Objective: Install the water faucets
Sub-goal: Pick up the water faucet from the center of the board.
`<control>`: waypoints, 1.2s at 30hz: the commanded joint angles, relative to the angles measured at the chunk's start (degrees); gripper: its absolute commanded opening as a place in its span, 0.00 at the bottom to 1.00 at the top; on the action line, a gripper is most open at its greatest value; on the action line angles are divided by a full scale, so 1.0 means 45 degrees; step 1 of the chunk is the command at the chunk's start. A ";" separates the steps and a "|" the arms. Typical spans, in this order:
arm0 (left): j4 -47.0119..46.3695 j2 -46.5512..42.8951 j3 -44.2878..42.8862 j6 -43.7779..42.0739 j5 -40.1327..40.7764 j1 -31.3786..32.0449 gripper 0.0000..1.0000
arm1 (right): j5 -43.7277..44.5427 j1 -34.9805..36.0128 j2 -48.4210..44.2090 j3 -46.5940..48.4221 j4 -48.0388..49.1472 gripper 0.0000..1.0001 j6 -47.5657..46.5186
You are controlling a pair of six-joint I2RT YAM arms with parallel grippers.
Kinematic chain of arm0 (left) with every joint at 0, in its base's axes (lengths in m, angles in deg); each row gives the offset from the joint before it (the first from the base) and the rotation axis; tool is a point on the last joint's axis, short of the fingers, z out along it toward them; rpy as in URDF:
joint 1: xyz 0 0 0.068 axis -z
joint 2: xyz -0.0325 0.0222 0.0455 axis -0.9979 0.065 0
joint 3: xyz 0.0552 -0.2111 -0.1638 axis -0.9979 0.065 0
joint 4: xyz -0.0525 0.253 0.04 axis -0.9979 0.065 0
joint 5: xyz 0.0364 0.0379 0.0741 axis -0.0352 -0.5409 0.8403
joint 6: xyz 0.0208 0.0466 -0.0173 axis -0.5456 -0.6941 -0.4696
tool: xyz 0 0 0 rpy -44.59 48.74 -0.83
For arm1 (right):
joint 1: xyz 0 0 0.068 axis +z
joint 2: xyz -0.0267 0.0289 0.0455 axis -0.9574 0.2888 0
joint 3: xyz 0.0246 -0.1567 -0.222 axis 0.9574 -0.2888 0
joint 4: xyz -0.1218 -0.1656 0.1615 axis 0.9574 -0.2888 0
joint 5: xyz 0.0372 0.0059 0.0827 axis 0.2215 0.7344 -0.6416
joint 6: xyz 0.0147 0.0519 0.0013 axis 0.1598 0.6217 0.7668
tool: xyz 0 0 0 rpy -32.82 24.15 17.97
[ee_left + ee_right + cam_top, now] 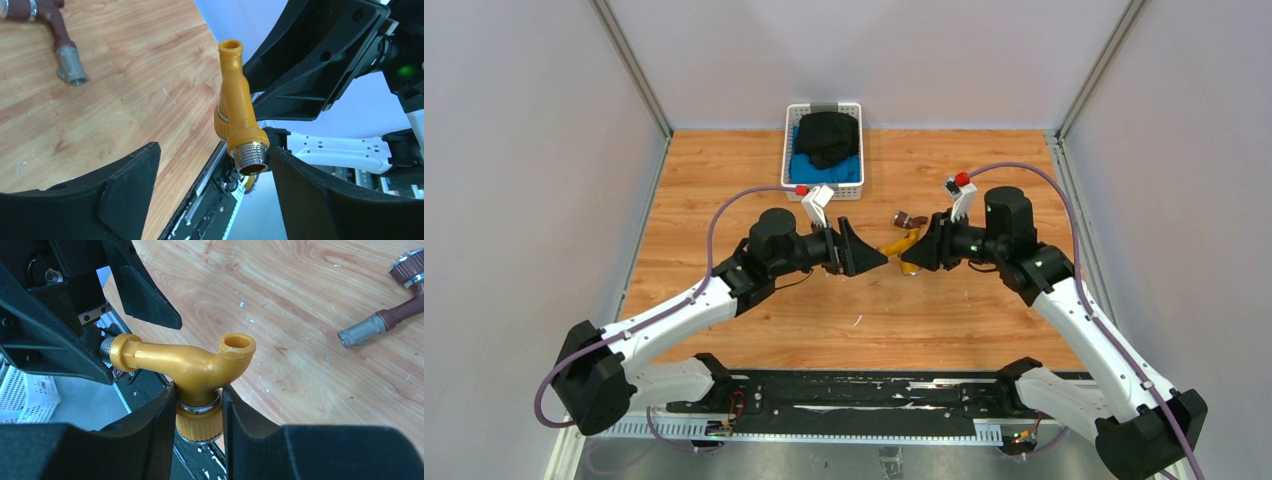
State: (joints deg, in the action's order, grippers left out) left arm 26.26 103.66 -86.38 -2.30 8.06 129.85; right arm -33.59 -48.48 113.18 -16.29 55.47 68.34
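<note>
Here the right gripper is clamped on the brass-yellow faucet. Its two black fingers press from either side on the ribbed yellow collar and silver ring at the bottom of the tap's body. The tap is held clear of the wooden table. Its open spout mouth is turned up just above the fingertips, and its long arm reaches away from this gripper toward the left gripper. That gripper's jaws stand wide apart and grip nothing. The faucet's silver threaded end sits in the gap between them, close against one jaw and well clear of the other; whether it touches the near one cannot be told. The two grippers face each other tip to tip above the wood. The dark reddish-brown faucet lies flat on the table beyond both grippers and apart from them, its silvery end the part nearest them. Farther beyond the left gripper, at the table's far edge, a white basket holds black cloth on top of blue cloth
</note>
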 commanded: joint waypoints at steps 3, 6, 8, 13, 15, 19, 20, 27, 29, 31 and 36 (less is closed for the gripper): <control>-0.0558 0.0079 -0.0476 -0.0025 -0.0239 0.0220 0.72 | -0.0292 0.0312 0.0116 0.0417 -0.0342 0.00 -0.0015; -0.0550 0.0292 -0.0705 0.0081 -0.0298 0.0478 0.66 | -0.0346 0.0375 0.0146 0.0372 -0.0207 0.00 0.0073; -0.0554 0.0377 -0.0786 0.0144 -0.0180 0.0600 0.61 | -0.0322 0.0434 0.0174 0.0382 -0.0165 0.00 0.0094; -0.0538 0.0539 -0.0862 0.0179 -0.0298 0.0705 0.37 | -0.0250 0.0495 0.0229 0.0418 -0.0191 0.00 0.0169; -0.0543 0.0542 -0.0830 0.0231 -0.0297 0.0720 0.16 | -0.0217 0.0519 0.0198 0.0447 -0.0216 0.00 0.0171; -0.0393 0.0463 -0.0823 0.0047 -0.0304 0.0710 0.00 | -0.0214 0.0526 0.0111 0.0510 -0.0227 0.00 0.0233; -0.0154 0.0428 -0.0886 -0.0232 -0.0342 0.0708 0.00 | -0.0279 0.0501 0.0066 0.0524 -0.0230 0.00 0.0281; 0.1518 -0.0534 -0.1695 -0.2371 -0.1976 0.0454 0.00 | -0.2670 -0.0552 -0.0995 -0.0097 0.0290 0.74 0.0360; 0.1777 -0.0854 -0.1890 -0.2851 -0.2776 0.0348 0.00 | -0.4473 -0.1542 -0.1276 -0.0656 0.1573 0.78 0.1188; 0.1990 -0.1092 -0.2054 -0.3137 -0.3343 0.0282 0.00 | -0.5918 -0.2105 -0.1374 -0.1244 0.3258 0.80 0.2376; 0.2108 -0.1339 -0.2333 -0.3472 -0.4842 0.0239 0.00 | -0.7590 -0.2234 -0.1341 -0.1546 0.5110 0.82 0.3216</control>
State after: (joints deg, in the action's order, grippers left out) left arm 34.44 98.67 -94.59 -14.65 -6.01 131.33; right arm -56.41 -57.60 107.08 -21.95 68.72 77.54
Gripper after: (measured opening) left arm 0.320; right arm 0.810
